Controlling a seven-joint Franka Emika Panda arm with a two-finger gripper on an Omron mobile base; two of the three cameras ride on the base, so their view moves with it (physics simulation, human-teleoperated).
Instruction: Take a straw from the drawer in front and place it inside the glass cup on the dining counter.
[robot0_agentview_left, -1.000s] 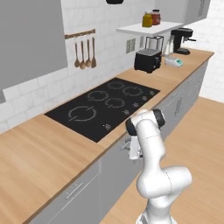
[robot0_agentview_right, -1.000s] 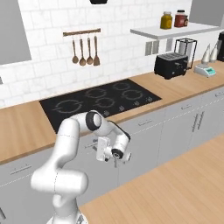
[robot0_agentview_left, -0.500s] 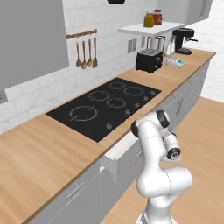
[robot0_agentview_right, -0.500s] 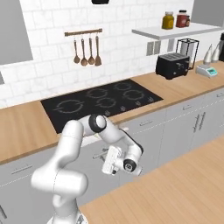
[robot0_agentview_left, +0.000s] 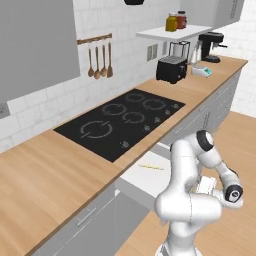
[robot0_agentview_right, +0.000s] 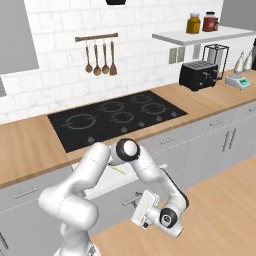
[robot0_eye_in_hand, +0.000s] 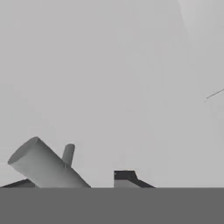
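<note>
Grey cabinet fronts and a wooden worktop with a black cooktop (robot0_agentview_left: 120, 122) make the setting. From the tool outward: the gripper (robot0_agentview_right: 141, 216) sits low in front of the cabinets, close against the light grey drawer front, and in the hand view one dark fingertip (robot0_eye_in_hand: 126, 176) rises beside the bar handle (robot0_eye_in_hand: 41, 165), which lies at a slant. Whether the jaws are closed on that handle or only next to it, I cannot tell.

Behind the hand, the drawer (robot0_agentview_left: 134, 179) stands pulled out under the cooktop. On its white floor lies the straw (robot0_agentview_left: 151, 167), thin and pale yellow, alone and well apart from the gripper.

I judge that the opening step is nearly finished. The risks come from here. The arm is folded tightly, so lifting the hand over the drawer front could knock it. The straw is very thin and flat on the floor, so the fingers may slide over it or push it away.
</note>
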